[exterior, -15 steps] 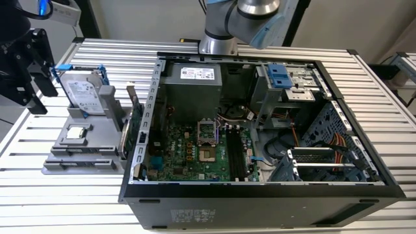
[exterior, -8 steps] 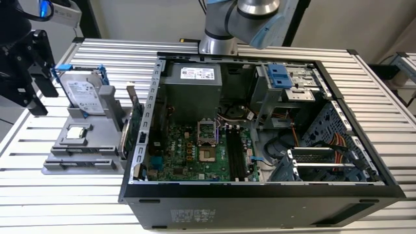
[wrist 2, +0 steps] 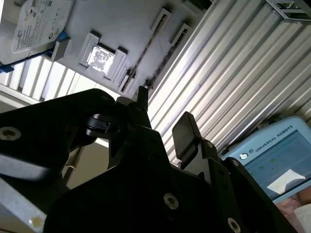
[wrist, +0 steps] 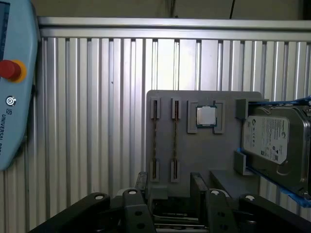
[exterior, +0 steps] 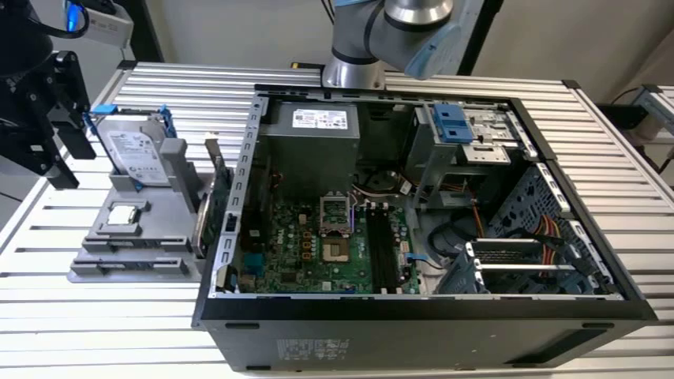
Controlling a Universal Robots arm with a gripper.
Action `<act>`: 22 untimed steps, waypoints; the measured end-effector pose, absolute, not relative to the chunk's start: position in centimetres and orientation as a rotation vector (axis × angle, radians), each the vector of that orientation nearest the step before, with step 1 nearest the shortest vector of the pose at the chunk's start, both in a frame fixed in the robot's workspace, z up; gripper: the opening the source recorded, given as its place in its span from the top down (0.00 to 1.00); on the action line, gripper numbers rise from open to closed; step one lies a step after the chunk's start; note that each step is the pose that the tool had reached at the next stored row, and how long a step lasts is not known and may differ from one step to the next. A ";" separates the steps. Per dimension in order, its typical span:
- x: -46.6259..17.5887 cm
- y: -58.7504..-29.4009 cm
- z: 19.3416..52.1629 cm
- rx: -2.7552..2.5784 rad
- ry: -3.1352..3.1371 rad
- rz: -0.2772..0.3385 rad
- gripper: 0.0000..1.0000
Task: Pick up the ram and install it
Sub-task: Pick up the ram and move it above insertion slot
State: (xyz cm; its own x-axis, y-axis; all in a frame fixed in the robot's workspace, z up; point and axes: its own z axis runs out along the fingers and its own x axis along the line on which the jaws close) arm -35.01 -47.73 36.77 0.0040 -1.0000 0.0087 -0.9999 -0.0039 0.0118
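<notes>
**Over the gray tray (wrist: 204,99), open jaws line up on the ram (wrist: 175,141)**

At the far left of the exterior view, the tray (exterior: 137,237) lies on the ribbed metal bench (exterior: 106,339). The open computer case (exterior: 421,316) sits in the middle of that frame, just beside the tray.

The first wrist view looks over the tray. The ram stands on its thin edge in a slot, so it looks like a thin line. A second stick (wrist: 154,141) stands the same way in the slot just beside it. A small square chip (wrist: 206,116) and a silver hard drive (wrist: 274,141) sit close by on the same tray.

The gripper (wrist: 170,189) is near the tray but touches nothing. Its jaws are apart and there is nothing between them. One black finger (wrist: 198,182) shows on each side of the gap.

I think the job right now is to get lined up on the ram. The gap looks wide, and both sticks seem to fall inside it. So the gripper should slide sideways until only one stick sits in the middle of the gap. The flat sides of that stick should face the fingers, not its thin ends.

The gripper should go straight down, not at a slant. A slanted push could bend the stick or knock the one beside it. A soft squeeze near the middle of the stick should hold it level. A grip near one end could let it tip in the slot.
</notes>
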 end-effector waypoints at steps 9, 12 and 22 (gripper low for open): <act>-35.0 -47.7 36.4 2.215 -2.207 -0.003 0.00; -35.0 -47.7 36.3 2.215 -2.207 -0.003 0.00; -35.0 -47.7 36.1 2.215 -2.206 -0.002 0.00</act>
State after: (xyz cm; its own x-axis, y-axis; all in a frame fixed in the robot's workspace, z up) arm -35.01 -47.73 36.06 0.0039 -0.9999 0.0097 -0.9999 -0.0038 0.0119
